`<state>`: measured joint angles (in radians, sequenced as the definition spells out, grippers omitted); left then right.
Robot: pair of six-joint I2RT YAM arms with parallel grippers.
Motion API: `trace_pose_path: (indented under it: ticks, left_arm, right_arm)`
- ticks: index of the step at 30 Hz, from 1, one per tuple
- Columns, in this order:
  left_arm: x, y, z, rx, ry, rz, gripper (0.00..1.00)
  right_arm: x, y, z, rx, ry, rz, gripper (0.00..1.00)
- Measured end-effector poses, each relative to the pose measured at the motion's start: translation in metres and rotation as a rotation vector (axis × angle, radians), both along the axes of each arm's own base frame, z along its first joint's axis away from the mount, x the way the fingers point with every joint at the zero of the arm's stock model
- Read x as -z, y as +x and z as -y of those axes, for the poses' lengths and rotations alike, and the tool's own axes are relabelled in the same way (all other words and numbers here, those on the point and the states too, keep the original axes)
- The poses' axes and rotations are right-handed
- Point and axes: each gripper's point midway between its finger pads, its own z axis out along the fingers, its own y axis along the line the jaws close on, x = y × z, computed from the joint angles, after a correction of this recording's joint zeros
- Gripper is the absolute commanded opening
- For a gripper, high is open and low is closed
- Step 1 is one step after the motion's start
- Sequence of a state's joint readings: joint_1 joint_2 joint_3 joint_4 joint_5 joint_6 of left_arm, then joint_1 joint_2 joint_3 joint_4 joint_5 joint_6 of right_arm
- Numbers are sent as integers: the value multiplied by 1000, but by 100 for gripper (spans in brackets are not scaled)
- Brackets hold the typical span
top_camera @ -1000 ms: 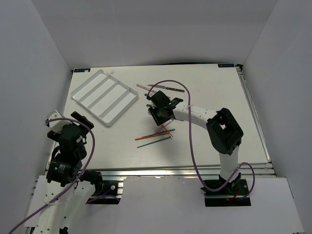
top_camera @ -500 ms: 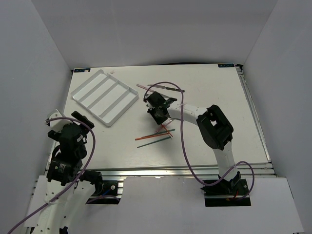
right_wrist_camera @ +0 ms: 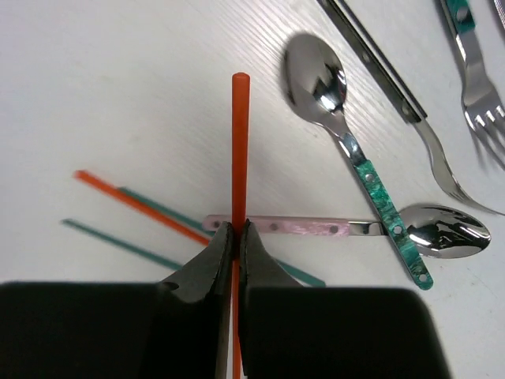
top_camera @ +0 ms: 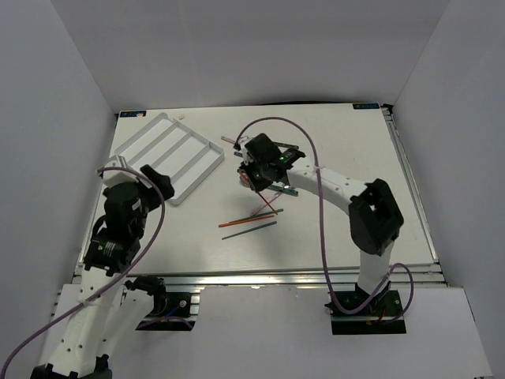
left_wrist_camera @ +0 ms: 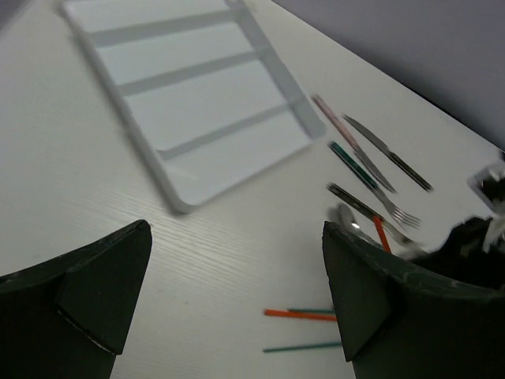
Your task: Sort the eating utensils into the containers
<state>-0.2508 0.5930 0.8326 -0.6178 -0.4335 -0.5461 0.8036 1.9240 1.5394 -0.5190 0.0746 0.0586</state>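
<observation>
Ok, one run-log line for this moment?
right gripper: shut on orange chopstick | left gripper: open, holding nothing | tray: empty | phase: grasp

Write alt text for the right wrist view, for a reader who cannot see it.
The right gripper is shut on an orange chopstick that runs straight up the frame over a white table. Right of it a teal-handled spoon crosses a pink-handled spoon; other chopsticks, orange and teal, lie to the left.
</observation>
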Motion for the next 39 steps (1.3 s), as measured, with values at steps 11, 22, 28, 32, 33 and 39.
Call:
trace_pose_path:
  ticks: [11,22,28,32,33,39]
  left_arm:
    - [8,58,155,573,-470,15,96]
    - [-6,48,218,805,-580,31,64]
    - [6,49,235,830,-579,-23,0]
    - [4,61,230,774,-498,-54,0]
    - [3,66,226,748,-454,-64,0]
    - [-6,155,155,345,55,-130,0]
  right_arm:
    - [-121,-62,-29,-90,499,-40,0]
    - [-167,-87,-50,-158,700,-72,0]
    - [-163,-87,-52,-155,695,-91,0]
    - [-166,-79,-54,-135,708,-64,85]
    - [-166,-77,-51,-119,709,-59,89]
    - [-157,-56,30,101,684,32,89]
